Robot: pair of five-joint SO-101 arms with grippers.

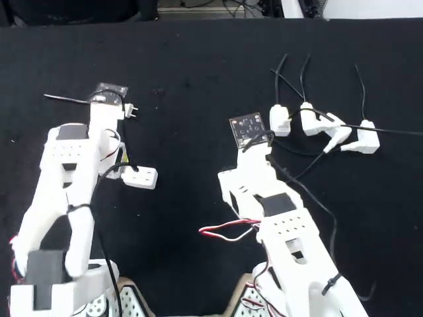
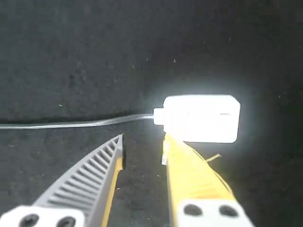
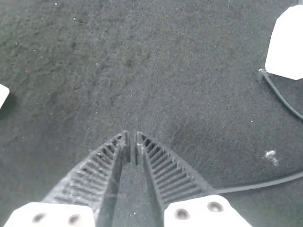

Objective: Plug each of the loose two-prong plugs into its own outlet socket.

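A white outlet socket (image 2: 201,118) lies on the black mat, its thin cord (image 2: 71,124) trailing away. My left gripper (image 2: 142,142) is open just short of it, and the yellow finger (image 2: 189,175) tip almost touches the socket body. From above, a two-prong plug (image 1: 131,111) lies beside the left arm's tip, prongs pointing right. The white outlet socket (image 1: 140,176) lies nearer the left arm's middle. My right gripper (image 3: 131,139) is shut on nothing above bare mat, with a white corded piece (image 3: 288,42) off to one side.
Several white plug and socket pieces (image 1: 324,127) with black cords lie in a row at the back right. I cannot tell which are joined. A black cable (image 1: 310,198) runs along the right arm. The black mat (image 1: 192,79) is mostly bare between the arms.
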